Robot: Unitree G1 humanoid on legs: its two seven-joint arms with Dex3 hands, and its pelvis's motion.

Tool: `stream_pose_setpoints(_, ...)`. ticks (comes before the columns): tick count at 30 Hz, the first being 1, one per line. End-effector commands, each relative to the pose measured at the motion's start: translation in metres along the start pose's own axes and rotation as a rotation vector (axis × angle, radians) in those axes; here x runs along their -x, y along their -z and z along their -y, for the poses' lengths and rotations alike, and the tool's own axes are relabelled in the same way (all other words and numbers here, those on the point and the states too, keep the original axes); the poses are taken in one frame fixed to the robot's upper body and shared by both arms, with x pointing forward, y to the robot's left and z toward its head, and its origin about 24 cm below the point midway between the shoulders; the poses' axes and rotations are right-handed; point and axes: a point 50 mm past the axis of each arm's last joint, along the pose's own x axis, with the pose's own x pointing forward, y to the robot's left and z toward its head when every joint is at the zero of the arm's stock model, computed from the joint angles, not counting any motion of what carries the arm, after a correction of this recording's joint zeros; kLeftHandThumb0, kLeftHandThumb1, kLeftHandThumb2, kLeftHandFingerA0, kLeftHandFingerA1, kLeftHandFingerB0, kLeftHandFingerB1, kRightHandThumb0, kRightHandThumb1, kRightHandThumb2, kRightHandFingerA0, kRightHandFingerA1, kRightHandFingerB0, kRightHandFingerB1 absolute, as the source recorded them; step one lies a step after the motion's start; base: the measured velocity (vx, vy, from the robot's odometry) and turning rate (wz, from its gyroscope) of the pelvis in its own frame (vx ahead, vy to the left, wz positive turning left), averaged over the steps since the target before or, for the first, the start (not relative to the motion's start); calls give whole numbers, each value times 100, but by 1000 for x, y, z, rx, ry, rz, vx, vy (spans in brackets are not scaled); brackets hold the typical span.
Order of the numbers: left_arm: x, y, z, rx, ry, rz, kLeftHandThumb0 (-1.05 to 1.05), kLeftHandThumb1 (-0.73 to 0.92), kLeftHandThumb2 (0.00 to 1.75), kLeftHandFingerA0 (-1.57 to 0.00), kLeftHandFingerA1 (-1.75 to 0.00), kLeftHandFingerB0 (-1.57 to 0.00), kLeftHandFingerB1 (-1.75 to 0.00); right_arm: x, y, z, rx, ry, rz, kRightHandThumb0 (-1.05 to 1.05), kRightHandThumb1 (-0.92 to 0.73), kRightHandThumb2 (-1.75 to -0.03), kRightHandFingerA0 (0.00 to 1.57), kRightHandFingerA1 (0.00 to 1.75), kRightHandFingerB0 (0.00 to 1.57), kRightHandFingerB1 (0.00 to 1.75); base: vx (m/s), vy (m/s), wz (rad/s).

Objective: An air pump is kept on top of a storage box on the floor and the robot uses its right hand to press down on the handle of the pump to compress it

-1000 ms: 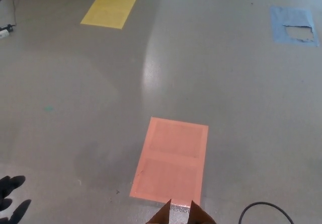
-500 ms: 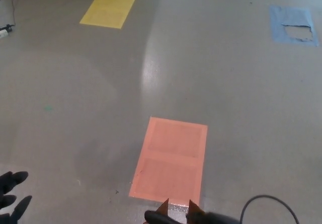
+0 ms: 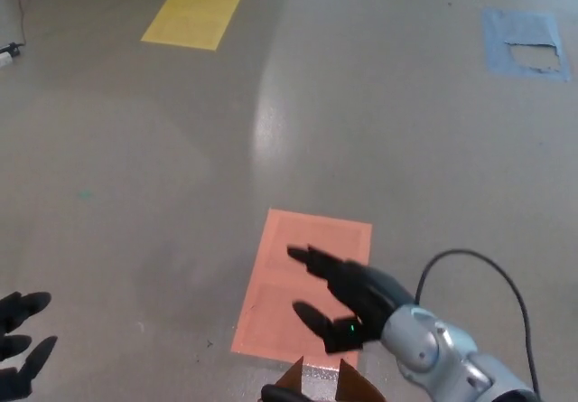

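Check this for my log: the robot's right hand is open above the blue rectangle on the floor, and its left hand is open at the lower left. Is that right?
Not quite. The head view shows the right hand open above the orange rectangle, not the blue one; the blue rectangle lies far off at the upper right. The left hand is indeed open at the lower left.

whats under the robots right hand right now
The open right hand hangs over an orange floor patch, hiding part of it. Brown flaps show at the bottom edge; no pump is visible.

Grey floor (image 3: 163, 176) with 3 coloured patches (image 3: 307, 285)
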Motion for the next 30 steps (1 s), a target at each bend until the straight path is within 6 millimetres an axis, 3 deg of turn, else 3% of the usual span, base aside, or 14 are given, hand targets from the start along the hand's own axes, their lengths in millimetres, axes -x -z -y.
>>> stream_pose_setpoints(1,2,-4,-20,-18,-32,11,-71,71,105,-5,-44,-4,-31,80,-67,126,-164,273,535,-75,-92,-72,0,12,0,14,0,0,0)
stream_pose_setpoints(2,3,-4,-20,-15,-32,10,-71,71,105,-5,-44,-4,-31,84,-64,131,-184,301,526,-75,-92,-72,0,12,0,14,0,0,0)
stream_pose_setpoints(3,3,-3,-20,-18,-33,7,-71,91,68,-13,-31,-8,-22,85,-55,138,-183,358,490,-81,-82,-115,0,21,0,17,0,0,0)
stream_pose_setpoints(5,5,-1,-21,-25,-34,0,-71,72,106,-5,-44,-3,-31,88,-39,148,-182,443,424,-88,-85,-116,2,18,2,13,0,0,0)
stream_pose_setpoints(11,5,2,-20,-41,-37,-11,-72,91,68,-13,-31,-8,-22,87,57,158,-377,680,52,-80,-78,-109,0,30,12,26,0,0,0)
stream_pose_setpoints(12,5,2,-20,-42,-38,-11,-71,90,69,-12,-31,-9,-22,88,63,157,-389,692,21,-76,-83,-75,6,24,9,21,0,0,0)
stream_pose_setpoints(13,6,3,-19,-42,-36,-15,-76,74,106,-11,-46,-2,-30,89,75,155,-387,707,-32,-74,-89,-70,9,28,11,22,0,0,0)
stream_pose_setpoints(16,6,5,-17,-53,-34,-26,-76,74,106,-15,-48,0,-31,94,103,147,-409,739,-163,-72,-87,-68,10,28,11,23,0,0,0)
stream_pose_setpoints(17,6,6,-16,-51,-35,-32,-76,75,106,-13,-47,0,-31,95,118,139,-423,740,-244,-79,-74,-102,2,40,14,37,0,0,0)
stream_pose_setpoints(23,6,5,-19,-45,-36,-27,-74,74,107,-15,-48,0,-32,101,154,110,-418,679,-522,-76,-73,-102,4,39,10,38,0,0,0)
stream_pose_setpoints(26,5,3,-19,-50,-43,-25,-75,75,106,-14,-47,0,-31,102,162,100,-425,607,-617,-32,-63,-112,1,48,0,46,0,0,0)
stream_pose_setpoints(27,6,5,-16,-57,-38,-33,-72,74,107,-14,-48,0,-32,106,169,87,-422,536,-685,-68,-92,-70,12,26,10,23,0,0,0)
stream_pose_setpoints(29,6,8,-13,-55,-27,-42,-66,72,106,-10,-46,0,-34,114,179,69,-440,449,-768,-77,-78,-105,8,33,8,26,0,0,0)
stream_pose_setpoints(30,6,9,-10,-54,-17,-46,-69,90,68,-16,-32,-9,-21,121,185,61,-451,413,-809,-77,-78,-106,8,32,8,26,0,0,0)
